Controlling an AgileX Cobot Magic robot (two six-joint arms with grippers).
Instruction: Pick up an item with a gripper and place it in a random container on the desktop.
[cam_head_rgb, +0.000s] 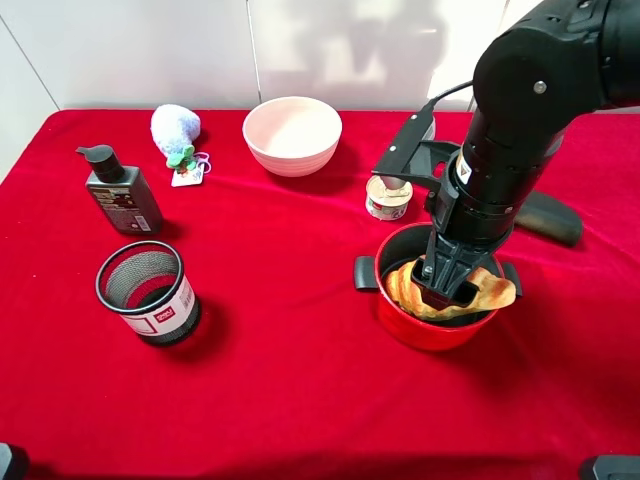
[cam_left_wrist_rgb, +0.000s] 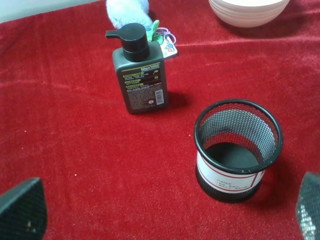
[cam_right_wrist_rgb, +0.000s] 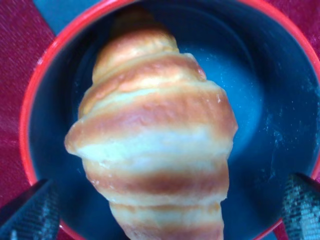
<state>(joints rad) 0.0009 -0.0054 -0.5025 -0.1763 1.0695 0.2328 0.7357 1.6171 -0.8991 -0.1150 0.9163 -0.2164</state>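
The right end effector (cam_head_rgb: 447, 288) hangs straight down over the red pot (cam_head_rgb: 425, 335), which stands on the right half of the red-covered bench (cam_head_rgb: 300, 400). Its two fingers are spread wide. In the right wrist view one textured fingertip (cam_right_wrist_rgb: 30, 212) shows on each flank of the croissant (cam_right_wrist_rgb: 155, 140), with a clear gap between pad and pastry, so nothing is pinched. The croissant lies inside the pot on its dark grey floor. From the high camera, one golden end rises to the rim on the side away from the middle of the bench.

The left end effector (cam_left_wrist_rgb: 165, 215) is spread as well, its fingertips showing only at the two lower corners of the left wrist view, holding nothing. It sits above bare cloth near the black mesh cup (cam_left_wrist_rgb: 237, 150), which stands upright on the left half of the bench. Behind the cup stands a dark pump bottle (cam_left_wrist_rgb: 140, 75), and just past it a pale blue plush toy (cam_head_rgb: 175, 128). A pale bowl (cam_head_rgb: 292, 133) sits at the back centre, and a small tin can (cam_head_rgb: 388, 198) stands just behind the pot.
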